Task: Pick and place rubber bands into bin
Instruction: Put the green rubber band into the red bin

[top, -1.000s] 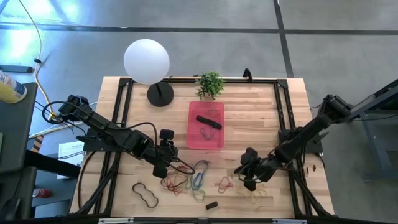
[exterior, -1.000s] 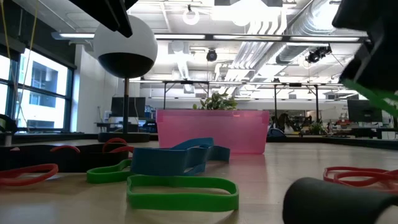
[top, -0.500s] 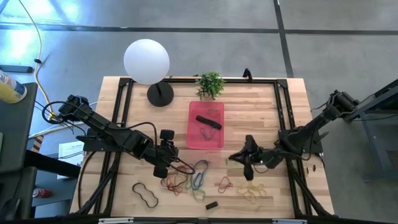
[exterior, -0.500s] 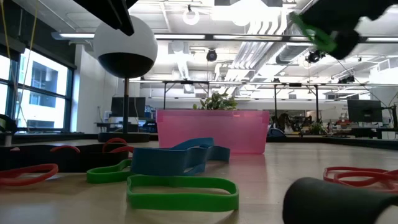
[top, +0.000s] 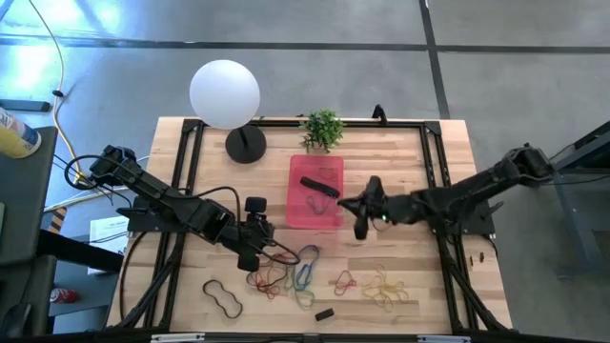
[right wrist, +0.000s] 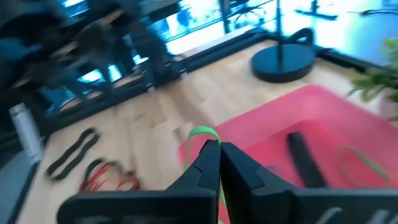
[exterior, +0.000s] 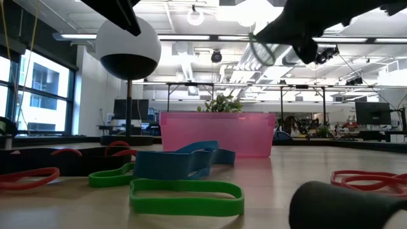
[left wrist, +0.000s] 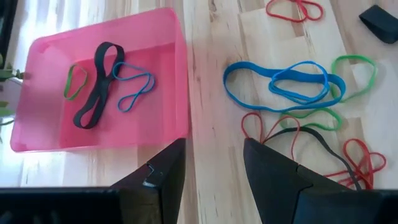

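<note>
Left gripper [top: 250, 255] hovers, fingers apart, beside loose rubber bands [top: 286, 274] on table [top: 400, 162]. Pink bin [top: 297, 217] mid-table holds a few bands. Right gripper [top: 360, 211] at its edge, pinching what looks like a green band [right wrist: 200, 132].

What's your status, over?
Right gripper shut on green rubber band, at the bin's right edge. Left gripper open above the band pile. Nothing in the way.
</note>
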